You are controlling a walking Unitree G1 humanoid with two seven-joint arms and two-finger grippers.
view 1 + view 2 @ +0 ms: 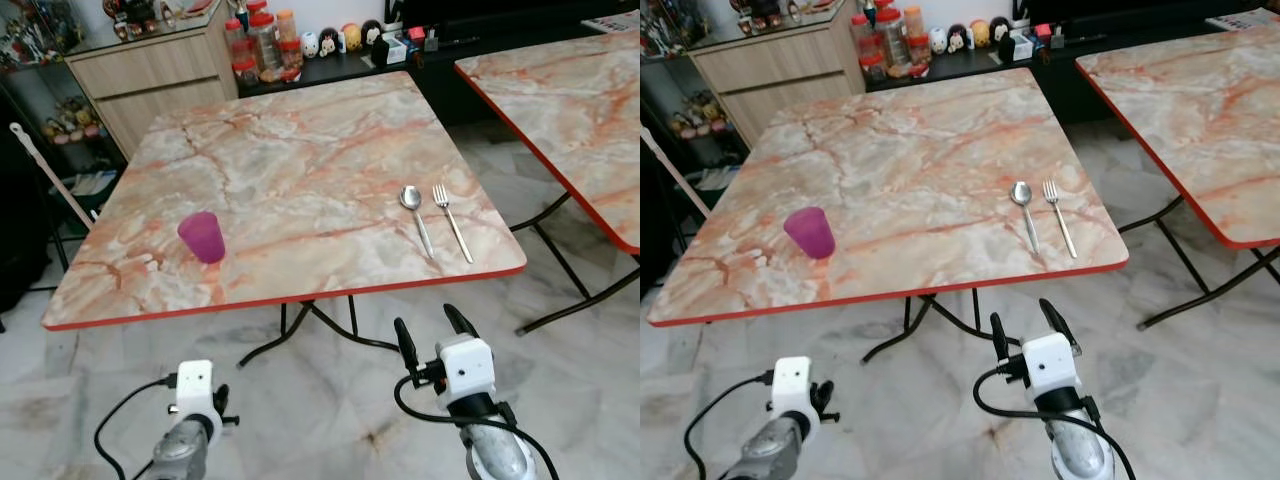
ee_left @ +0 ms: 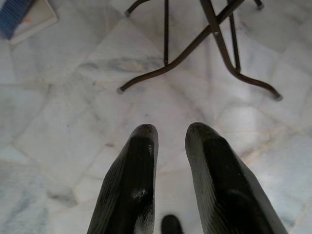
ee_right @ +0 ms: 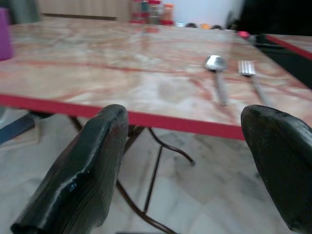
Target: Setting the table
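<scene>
Ahead of me stands the marble-patterned table (image 1: pixel 300 150) with its red edge, and I judge the setting barely begun. On it I count three pieces: a purple cup (image 1: pixel 203 237) toward the left near corner, and over on the right near the front edge a spoon (image 1: pixel 415 215) and a fork (image 1: pixel 452 220) lying side by side, just apart, handles toward me. The cup sits well apart from the cutlery, so if they belong to one place, it will need bringing across; I see no plate or other dishes anywhere on the top. A second table (image 1: pixel 570 100) of the same kind stands off to the right.

Both arms are short of the table edge, holding nothing. My right gripper (image 1: pixel 435 335) is raised in front of the near edge, roughly in line with the spoon, its fingers spread wide. My left gripper (image 2: pixel 170 141) hangs lower and points at the floor, its two fingers close together with a narrow gap between them.

From the head cameras I get the whole layout and both arms at once. My right wrist camera adds a low, level look along the tabletop: red edge between the fingers, spoon and fork beyond, a sliver of the cup at the far side. My left wrist camera gives me the marble floor tiles (image 2: pixel 73 97) and the table's dark metal legs (image 2: pixel 214 44).
</scene>
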